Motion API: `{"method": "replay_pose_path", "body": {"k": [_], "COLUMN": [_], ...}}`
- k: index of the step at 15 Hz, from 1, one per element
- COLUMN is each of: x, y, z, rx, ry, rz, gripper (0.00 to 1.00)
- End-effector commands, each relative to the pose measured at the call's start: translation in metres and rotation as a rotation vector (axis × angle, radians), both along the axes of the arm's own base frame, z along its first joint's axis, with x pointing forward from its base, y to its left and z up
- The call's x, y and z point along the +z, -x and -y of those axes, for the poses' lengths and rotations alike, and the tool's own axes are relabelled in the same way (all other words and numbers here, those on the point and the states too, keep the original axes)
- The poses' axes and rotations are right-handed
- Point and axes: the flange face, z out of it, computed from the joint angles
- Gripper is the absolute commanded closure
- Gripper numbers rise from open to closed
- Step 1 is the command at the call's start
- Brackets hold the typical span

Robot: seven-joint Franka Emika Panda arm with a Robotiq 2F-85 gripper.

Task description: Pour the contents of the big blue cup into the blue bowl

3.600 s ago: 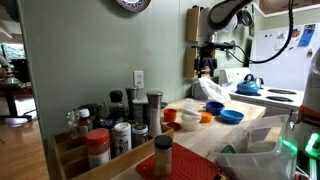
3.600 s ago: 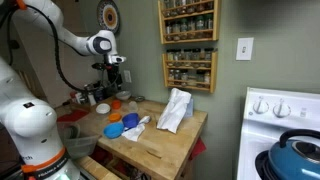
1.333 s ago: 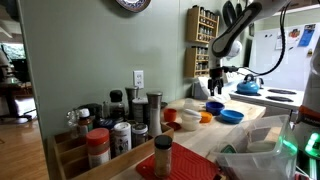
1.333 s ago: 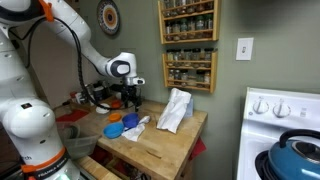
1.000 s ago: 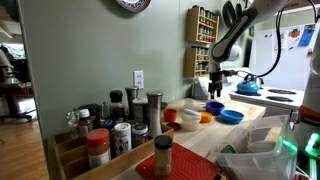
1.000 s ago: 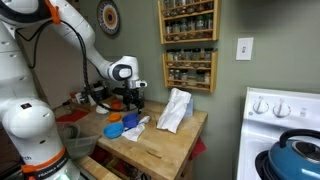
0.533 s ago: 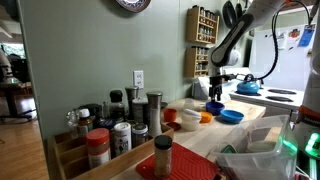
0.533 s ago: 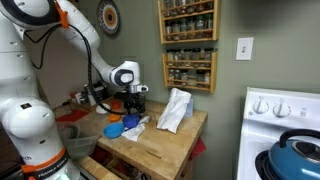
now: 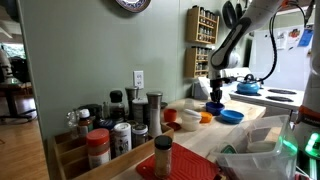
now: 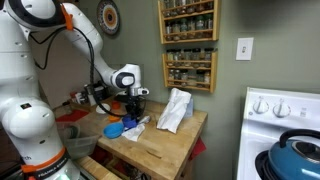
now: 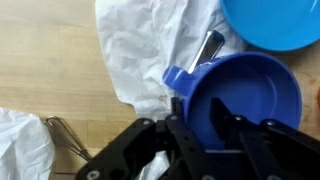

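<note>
Descent logged: over the last few seconds the arm [image 9: 232, 38] has swung toward the spice rack's side and dropped. The gripper [image 11: 210, 125] now sits right at the big blue cup [image 11: 245, 95]. A second ago it hung clear above the cup (both exterior views agree). We read this as the approach finished and the grasp under way; lift and pour are not yet begun.

- Table [image 10: 165, 145]: pale wood, matte, visible grain. It lies under everything below the fingers.
- White sheet [image 11: 150, 45]: crumpled, thin, soft folds (cloth or plastic, we cannot tell). It is bunched just beyond and to one side of the fingers and touches the cup's outer wall.
- Blue bowl [image 11: 275, 20]: bright blue, smooth plastic, wide and shallow. It sits just past the cup on the side away from the fingers, near but apart. It is a short carry for the pour.
- Cup: darker blue, glossy, round mouth with a small lip. It stands upright, its rim directly between the fingers. The inside shows only blue, so its contents are unclear.
- Fingers: partly closed, still closing. One seems to be outside the near wall and one over the mouth.
- Metal handle [image 11: 208, 48]: slim and shiny, lying beyond the cup rim.
</note>
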Motion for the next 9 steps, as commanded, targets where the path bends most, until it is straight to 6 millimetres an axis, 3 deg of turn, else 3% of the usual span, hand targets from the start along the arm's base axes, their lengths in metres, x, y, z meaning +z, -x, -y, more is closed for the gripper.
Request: {"method": "replay_pose_path", "body": {"k": [1,2,9], "x": [-0.005,-0.004,0.008], "y": [-0.001,-0.001,-0.005], "z": [0.007,0.008,0.015], "rx": [0.002,-0.001,-0.017], "ry": [0.015,0.013,0.019], "rz": [0.009,0.012,0.028], "gripper": [0.93,0.99,0.99]}}
